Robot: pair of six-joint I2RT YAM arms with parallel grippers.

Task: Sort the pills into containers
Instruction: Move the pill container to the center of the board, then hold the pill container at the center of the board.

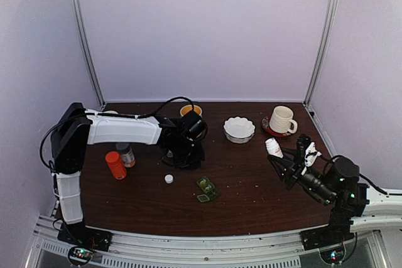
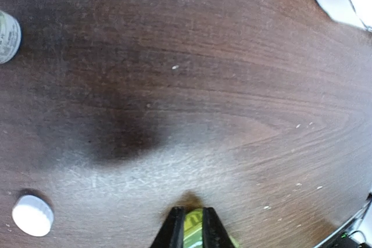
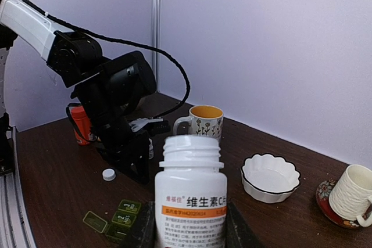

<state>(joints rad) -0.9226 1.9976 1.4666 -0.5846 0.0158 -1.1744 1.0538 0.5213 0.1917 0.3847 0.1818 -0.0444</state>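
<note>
Looking down from the top: left hand (image 1: 181,160) low over mid-desk (image 1: 251,208), white cap (image 1: 168,179) just beside it, green box (image 1: 206,189) near, toward the front edge. Right hand (image 1: 284,160) raised at the right side, clamped on an uncapped white bottle (image 1: 274,147).

Checking left wrist: fingers (image 2: 173,232) almost together, only a slit between. Yellow-green bit (image 2: 195,220) showing in that slit. Cannot tell whether gripped or merely lying beyond the tips.

Checking right wrist: bottle (image 3: 190,201) pinched upright between both fingers, mouth open. Box (image 3: 119,216) flat on the desk, below and left of the bottle.

Judged step: getting pills across to the box. To do well:
- bring the bottle mouth directly over one compartment before tipping
- tip slowly, so as not to flood
- keep the other hand off the box and avoid nudging it
</note>
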